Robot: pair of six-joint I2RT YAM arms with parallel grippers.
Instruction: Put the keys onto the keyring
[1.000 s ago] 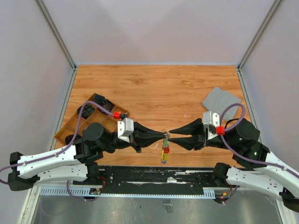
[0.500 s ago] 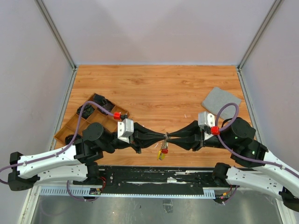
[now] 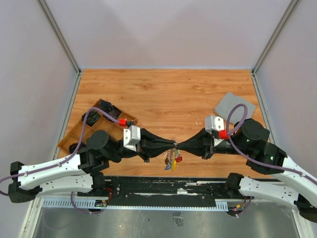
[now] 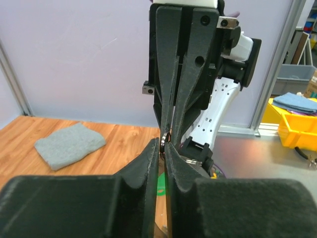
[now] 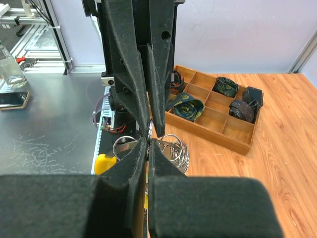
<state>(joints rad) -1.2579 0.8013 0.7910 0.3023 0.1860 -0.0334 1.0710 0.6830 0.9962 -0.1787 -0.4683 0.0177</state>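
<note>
Both grippers meet tip to tip above the near middle of the table. The thin silver keyring sits pinched edge-on between them. My left gripper holds it from the left, its fingers almost together with only a slim gap. Opposite it, my right gripper is shut on the ring as well. The keys dangle below the tips, with red, yellow and green heads. More silver loops of the keyring and a yellow key head show in the right wrist view.
A wooden compartment tray with rolled dark ties lies at the left. A folded grey cloth lies at the right rear. A black rail runs along the near edge, below the hanging keys.
My right gripper moved left to the ring and closed on it. The hanging keys swung slightly left. My left gripper stayed in place, its fingers easing a touch apart.
</note>
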